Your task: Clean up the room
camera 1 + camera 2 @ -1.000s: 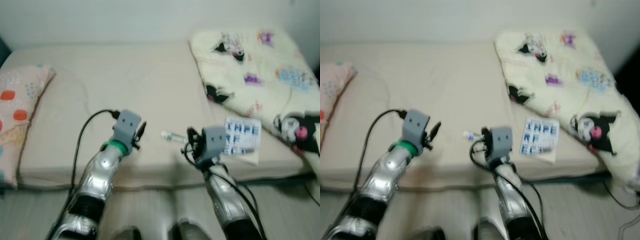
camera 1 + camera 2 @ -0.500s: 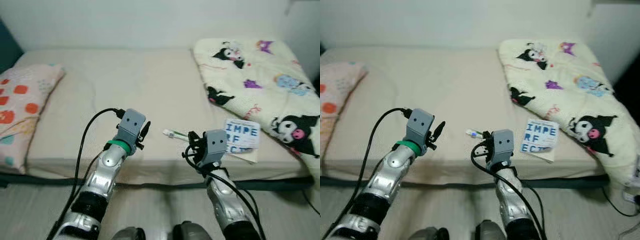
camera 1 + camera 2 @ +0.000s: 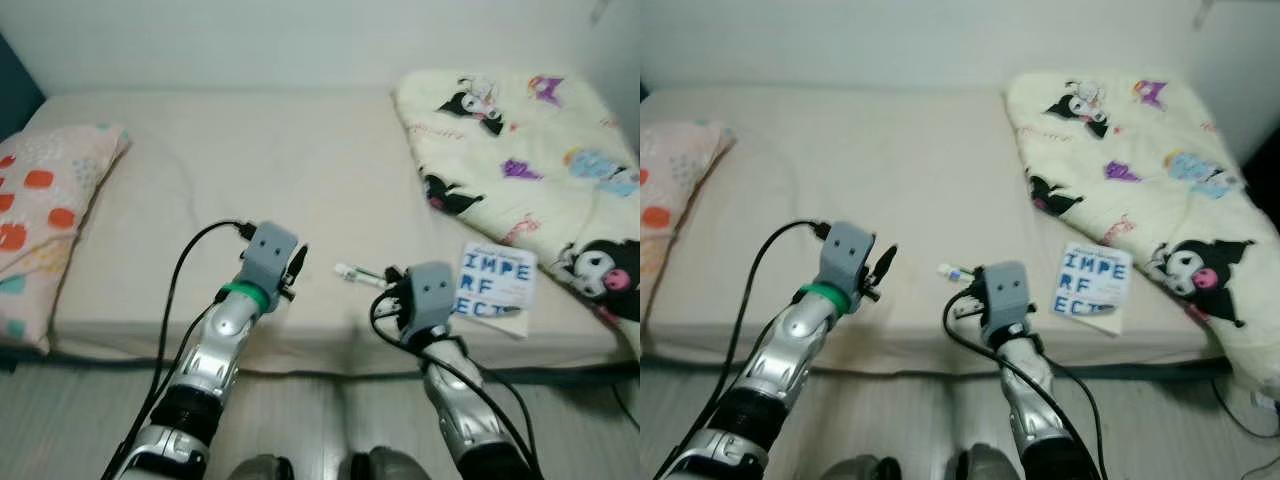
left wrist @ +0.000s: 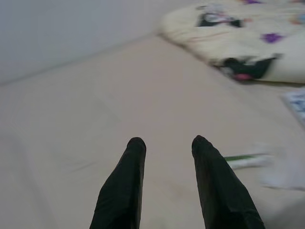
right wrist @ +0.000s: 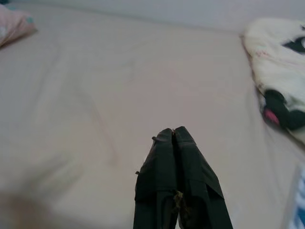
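- Right gripper (image 5: 174, 136) clenched shut, holding nothing, poised low over the bed (image 3: 250, 180) near its front edge.
- Left gripper (image 4: 164, 145) released, fingers parted and nothing between them, also over the mattress.
- Small tube (image 3: 358, 272) lies on the sheet between the two grippers, just beyond the right one; in the left wrist view it sits just beside the fingertip.
- Booklet (image 3: 495, 283) flat on the bed further right, by the patterned blanket (image 3: 520, 150); pillow (image 3: 45, 220) far left.
- Vs. a second ago: view steadier, arms shifted clearly and a little lower, nothing picked up. Judgement: lining up on the tube, cleanup barely started.
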{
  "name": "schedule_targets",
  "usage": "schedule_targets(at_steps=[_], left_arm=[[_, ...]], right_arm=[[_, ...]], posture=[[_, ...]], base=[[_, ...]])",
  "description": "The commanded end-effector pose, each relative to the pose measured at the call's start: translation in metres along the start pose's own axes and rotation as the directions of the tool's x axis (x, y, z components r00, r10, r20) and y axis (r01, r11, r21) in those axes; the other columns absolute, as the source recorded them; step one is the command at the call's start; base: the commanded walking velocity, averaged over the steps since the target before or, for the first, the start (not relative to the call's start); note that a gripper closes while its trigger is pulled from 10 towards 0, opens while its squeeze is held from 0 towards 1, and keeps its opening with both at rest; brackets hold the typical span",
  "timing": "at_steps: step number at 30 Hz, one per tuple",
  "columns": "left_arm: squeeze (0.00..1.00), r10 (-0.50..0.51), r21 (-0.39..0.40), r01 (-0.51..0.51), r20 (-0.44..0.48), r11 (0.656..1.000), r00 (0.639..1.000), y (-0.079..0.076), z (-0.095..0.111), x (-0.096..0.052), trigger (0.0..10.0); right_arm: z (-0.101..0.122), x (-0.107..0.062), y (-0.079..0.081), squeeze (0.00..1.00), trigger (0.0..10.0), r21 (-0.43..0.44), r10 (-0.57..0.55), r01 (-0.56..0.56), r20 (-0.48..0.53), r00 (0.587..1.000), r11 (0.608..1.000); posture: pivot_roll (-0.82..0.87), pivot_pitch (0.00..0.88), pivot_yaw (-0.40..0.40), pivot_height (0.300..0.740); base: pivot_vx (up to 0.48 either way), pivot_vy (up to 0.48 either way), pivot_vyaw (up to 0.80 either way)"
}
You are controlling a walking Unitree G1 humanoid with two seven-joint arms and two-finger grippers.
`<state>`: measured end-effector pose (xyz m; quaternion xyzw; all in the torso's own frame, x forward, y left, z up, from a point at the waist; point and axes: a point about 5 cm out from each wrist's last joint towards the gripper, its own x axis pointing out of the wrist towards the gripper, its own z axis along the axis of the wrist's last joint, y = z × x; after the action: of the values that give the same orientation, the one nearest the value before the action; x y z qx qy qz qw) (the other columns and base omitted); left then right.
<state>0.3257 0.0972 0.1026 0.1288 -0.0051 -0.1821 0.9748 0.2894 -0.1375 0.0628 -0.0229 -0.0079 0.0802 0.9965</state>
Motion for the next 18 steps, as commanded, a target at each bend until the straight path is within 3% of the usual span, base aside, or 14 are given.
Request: schedule_targets(at_steps=[1, 5, 8, 18], left_arm=[[0.0, 0.016, 0.012, -0.015, -0.028, 1.0, 0.999, 0.0061, -0.0076, -0.0039, 10.0], [0.0, 0.018, 0.011, -0.017, -0.028, 1.0, 0.999, 0.0063, -0.0077, -0.0037, 10.0], [0.0, 0.024, -0.023, -0.025, -0.029, 0.999, 0.999, 0.0073, -0.0074, -0.0034, 10.0], [0.0, 0.001, -0.011, -0.002, -0.032, 1.0, 0.999, 0.0044, -0.0099, -0.0053, 10.0]], right_arm=[[0.0002, 0.0006, 0.0099, 0.0, 10.0, 0.035, 0.021, -0.021, 0.008, 1.0, 0.999], [0.0014, 0.0008, 0.0099, 0.0, 10.0, 0.062, 0.021, -0.022, 0.015, 1.0, 0.998], [0.0002, 0.0001, 0.0107, 0.0, 10.0, 0.057, 0.033, -0.033, 0.006, 0.999, 0.998], [-0.0026, -0.0008, 0.0118, 0.0, 10.0, 0.054, 0.032, -0.031, -0.009, 0.999, 0.998]], posture=[[-0.07, 0.03, 0.074, 0.74], [-0.07, 0.03, 0.074, 0.74], [-0.07, 0.031, 0.072, 0.74], [-0.07, 0.033, 0.072, 0.74]], base=[[0.48, 0.0, 0.0], [0.48, 0.0, 0.0], [0.0, 0.0, 0.0], [0.0, 0.0, 0.0]])
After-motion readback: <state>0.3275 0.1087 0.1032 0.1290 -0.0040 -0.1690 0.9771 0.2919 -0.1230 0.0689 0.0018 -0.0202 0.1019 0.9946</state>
